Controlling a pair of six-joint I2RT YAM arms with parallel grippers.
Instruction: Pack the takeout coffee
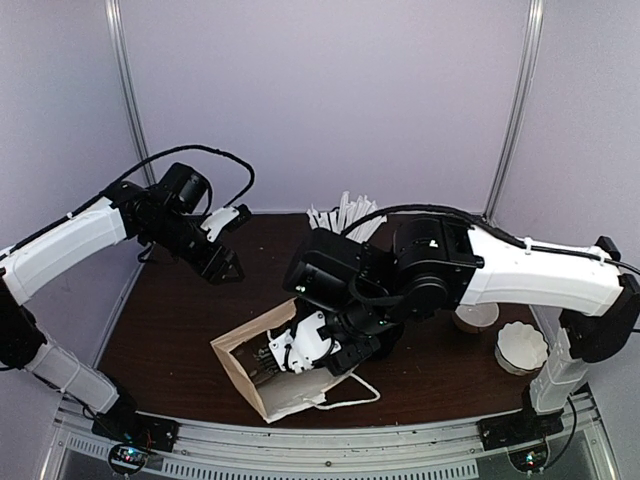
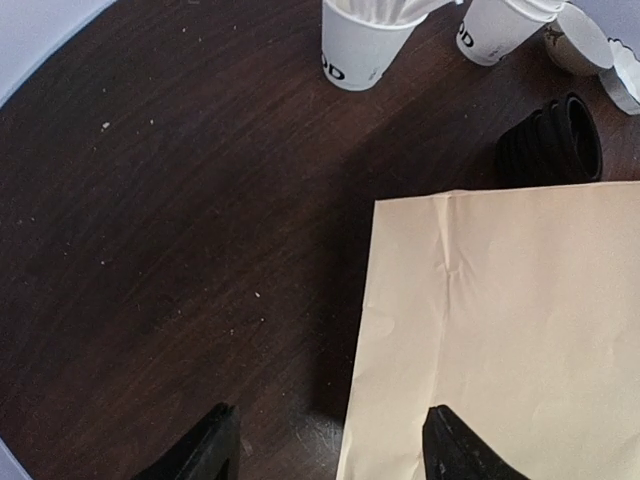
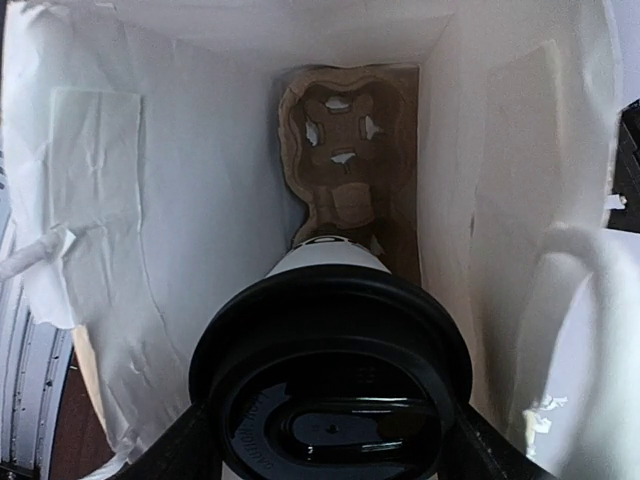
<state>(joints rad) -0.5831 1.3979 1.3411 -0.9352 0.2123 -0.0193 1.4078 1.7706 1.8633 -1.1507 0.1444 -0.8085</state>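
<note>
The takeout coffee, a white cup with a black dome lid, points bottom-first into the paper bag. My right gripper is shut on its lid, one finger on each side. A brown cardboard carrier lies at the bag's far end, just beyond the cup's base. From above, the bag stands upright near the front edge with my right gripper in its mouth, hiding the cup. My left gripper hangs open and empty to the bag's left. Its wrist view shows the gripper over the bag's edge.
A lidless cup of white sticks and another white cup stand behind the bag, beside a stack of black lids. At the right of the table are a white cup stack and a fluted white paper piece.
</note>
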